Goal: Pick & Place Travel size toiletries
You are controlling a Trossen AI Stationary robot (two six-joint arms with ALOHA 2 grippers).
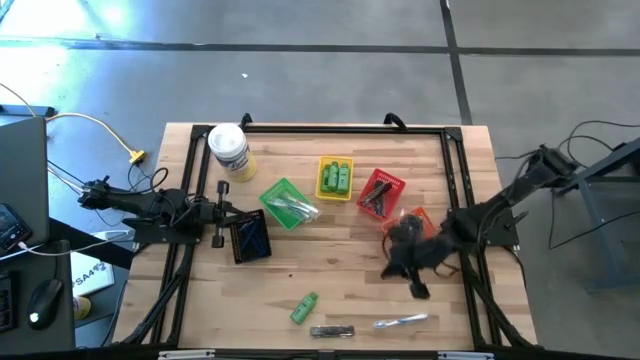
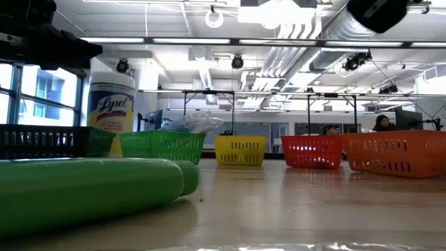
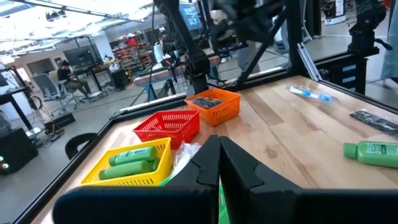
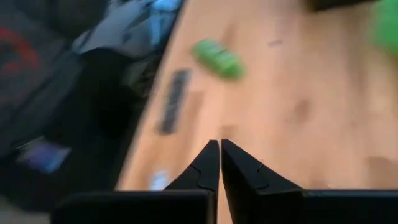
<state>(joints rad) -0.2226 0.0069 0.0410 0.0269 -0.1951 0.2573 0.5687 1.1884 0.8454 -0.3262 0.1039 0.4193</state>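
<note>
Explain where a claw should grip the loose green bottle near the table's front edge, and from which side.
Grip the green bottle across its body's middle, coming from straight above: it lies flat on the bare table, angled, so probably turn the claw crosswise. Nothing crowds it.

Pale wood-grain table (image 1: 330,280), smooth; glossy green plastic bottle (image 1: 304,308); plastic mesh baskets (image 2: 240,149).
</note>
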